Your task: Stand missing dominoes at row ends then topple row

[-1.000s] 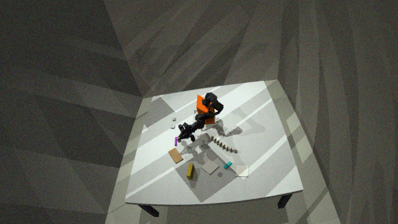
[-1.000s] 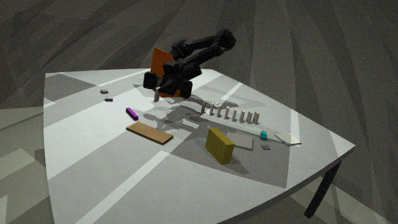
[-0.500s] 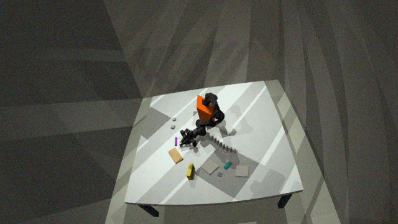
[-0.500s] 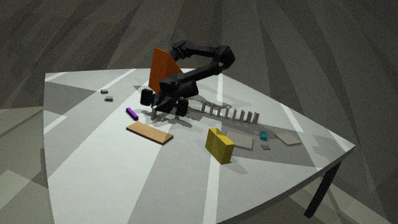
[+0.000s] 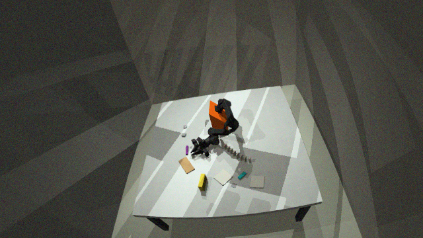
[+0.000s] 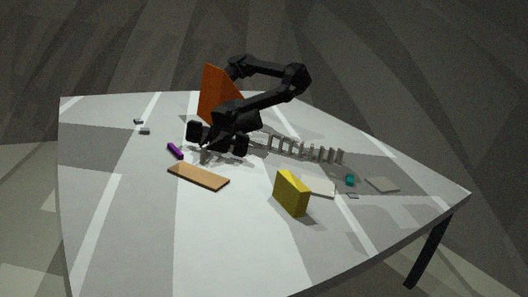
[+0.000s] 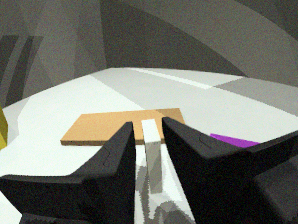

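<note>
A row of several grey dominoes (image 5: 236, 153) (image 6: 305, 150) stands in the middle of the table. My gripper (image 5: 197, 151) (image 6: 205, 145) (image 7: 147, 125) is low over the table, some way off the row's left end. One more grey domino (image 6: 203, 157) (image 7: 152, 137) stands upright on the table between the fingertips. The fingers stand a little apart from its sides, so the gripper is open. The arm hides the stretch between this domino and the row's near end.
An orange wedge (image 5: 216, 116) (image 6: 214, 92) stands behind the arm. A purple block (image 5: 187, 150) (image 6: 175, 151) (image 7: 233, 140) and a tan board (image 5: 186, 164) (image 6: 198, 176) (image 7: 100, 127) lie close to the gripper. A yellow block (image 5: 201, 181) (image 6: 290, 193), a teal block (image 5: 242, 175) (image 6: 350, 179) and flat tiles (image 5: 223, 177) (image 6: 382, 184) lie in front of the row.
</note>
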`<state>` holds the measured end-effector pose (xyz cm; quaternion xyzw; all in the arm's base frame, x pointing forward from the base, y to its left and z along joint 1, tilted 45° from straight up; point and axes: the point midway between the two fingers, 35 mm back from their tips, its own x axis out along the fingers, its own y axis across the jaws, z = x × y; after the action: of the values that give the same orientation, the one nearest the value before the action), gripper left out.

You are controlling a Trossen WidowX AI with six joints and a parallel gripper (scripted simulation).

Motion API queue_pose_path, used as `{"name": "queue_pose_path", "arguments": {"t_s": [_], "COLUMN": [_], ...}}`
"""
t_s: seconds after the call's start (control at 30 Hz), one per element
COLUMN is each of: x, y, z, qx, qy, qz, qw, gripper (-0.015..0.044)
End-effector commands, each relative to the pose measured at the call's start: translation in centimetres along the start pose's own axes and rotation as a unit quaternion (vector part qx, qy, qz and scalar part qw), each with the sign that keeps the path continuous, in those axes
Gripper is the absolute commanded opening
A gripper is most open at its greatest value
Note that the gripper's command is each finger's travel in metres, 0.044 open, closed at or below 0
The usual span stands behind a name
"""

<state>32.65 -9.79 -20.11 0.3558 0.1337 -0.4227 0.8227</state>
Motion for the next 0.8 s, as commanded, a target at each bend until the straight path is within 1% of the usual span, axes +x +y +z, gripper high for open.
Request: {"name": "queue_pose_path", "arguments": {"t_s": [0.0,0.33,0.5,0.7,0.77], "x": [0.1,0.1,0.1,0.1,1.0], "y": [0.1,0.1,0.0,0.1,0.3], "z": [0.0,0.2,4.9,5.1,4.9], "qx": [0.004,0.004,0.001,-0.003,-0.034], "qy": [-0.002,-0.002,-0.001,0.0,0.011], "qz": [0.001,0.001,0.001,0.001,-0.003], "qw": [1.0,1.0,1.0,1.0,0.999], "gripper": [0.0181,0.044,0.044,0.044,0.044]}}
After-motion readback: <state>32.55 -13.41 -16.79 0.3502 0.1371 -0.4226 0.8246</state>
